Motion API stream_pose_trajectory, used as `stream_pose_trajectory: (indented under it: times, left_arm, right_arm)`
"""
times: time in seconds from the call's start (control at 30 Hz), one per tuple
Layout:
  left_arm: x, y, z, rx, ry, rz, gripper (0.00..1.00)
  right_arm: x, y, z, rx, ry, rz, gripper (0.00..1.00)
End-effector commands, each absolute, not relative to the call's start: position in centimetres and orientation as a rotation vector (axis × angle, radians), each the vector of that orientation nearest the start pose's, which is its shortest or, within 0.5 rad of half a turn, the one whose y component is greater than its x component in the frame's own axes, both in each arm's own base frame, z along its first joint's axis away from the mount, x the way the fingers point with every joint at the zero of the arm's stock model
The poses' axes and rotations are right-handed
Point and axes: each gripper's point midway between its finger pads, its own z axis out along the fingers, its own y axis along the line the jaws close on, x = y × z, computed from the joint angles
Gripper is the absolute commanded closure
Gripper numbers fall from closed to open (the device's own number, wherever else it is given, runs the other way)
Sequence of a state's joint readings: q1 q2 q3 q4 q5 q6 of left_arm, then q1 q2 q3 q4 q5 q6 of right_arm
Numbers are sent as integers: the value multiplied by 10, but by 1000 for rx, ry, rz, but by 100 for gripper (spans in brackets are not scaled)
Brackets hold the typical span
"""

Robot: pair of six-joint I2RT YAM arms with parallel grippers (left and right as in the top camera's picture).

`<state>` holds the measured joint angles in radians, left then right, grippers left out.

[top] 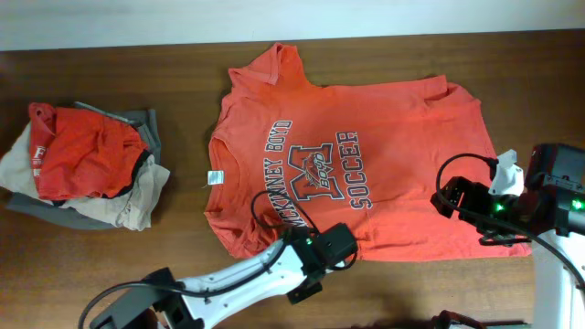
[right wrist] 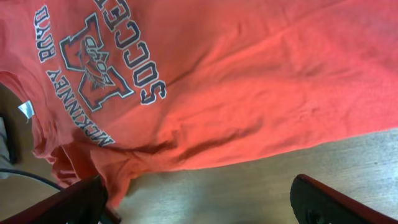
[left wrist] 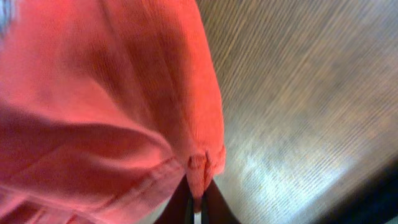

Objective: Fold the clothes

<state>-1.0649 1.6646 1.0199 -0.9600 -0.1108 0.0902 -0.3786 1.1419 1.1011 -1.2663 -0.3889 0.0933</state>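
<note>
On the worktop [top: 91, 73] the orange T-shirt [top: 384, 128] lies flat. The left pincer [left wrist: 198, 208] pinches just a thin bit of its near edge — that could slip out on lifting. The right pincer [right wrist: 199, 202] gapes open — empty.

The T-shirt [top: 411, 146] is orange-red, its chest print [top: 315, 169] navy lettering edged in white, with a small white tag [top: 215, 177]. The surface [top: 91, 265] is dark brown wood grain. At nine o'clock the pile [top: 87, 164] mixes red, beige and grey.
</note>
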Motion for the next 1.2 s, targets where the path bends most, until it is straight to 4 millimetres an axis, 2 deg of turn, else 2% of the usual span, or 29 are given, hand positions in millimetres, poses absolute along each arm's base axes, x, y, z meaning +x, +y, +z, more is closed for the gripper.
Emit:
stream_pose_trajectory:
  times: [0.0, 0.03, 0.2, 0.43, 0.73, 0.9, 0.97, 1.0, 1.03, 1.07, 1.1, 1.13, 1.17]
  left_arm:
    - [155, -241, 56, 1696, 2573, 167, 99]
    - [157, -244, 65, 1694, 2570, 163, 99]
    - [171, -252, 83, 1655, 2522, 194, 99]
    - [213, -236, 93, 1513, 2450, 413, 99]
    - [269, -247, 102, 1362, 2361, 331, 99]
    - [288, -248, 101, 1369, 2321, 325, 98]
    - [290, -249, 96, 1395, 2313, 332, 92]
    - [290, -249, 94, 1401, 2313, 334, 84]
    - [290, -249, 91, 1406, 2318, 338, 70]
    - [290, -249, 89, 1410, 2322, 341, 48]
    - [290, -249, 86, 1415, 2328, 346, 37]
    - [289, -248, 84, 1419, 2332, 349, 32]
    - [289, -247, 83, 1424, 2337, 354, 31]
  right_arm:
    - [226, -19, 176, 560, 2736, 479, 1]
    - [226, -19, 176, 559, 2736, 479, 1]
    - [227, -20, 176, 557, 2730, 476, 1]
    - [228, -20, 177, 555, 2728, 475, 1]
    - [228, -20, 177, 555, 2728, 475, 1]
    - [226, -20, 176, 558, 2734, 478, 1]
    - [226, -20, 176, 558, 2735, 478, 1]
    - [226, -20, 176, 558, 2735, 478, 1]
    - [226, -20, 176, 559, 2735, 478, 1]
    - [226, -19, 176, 559, 2736, 478, 1]
    - [225, -19, 176, 559, 2737, 479, 1]
    - [225, -19, 176, 560, 2738, 479, 1]
    - [225, -19, 176, 560, 2738, 479, 1]
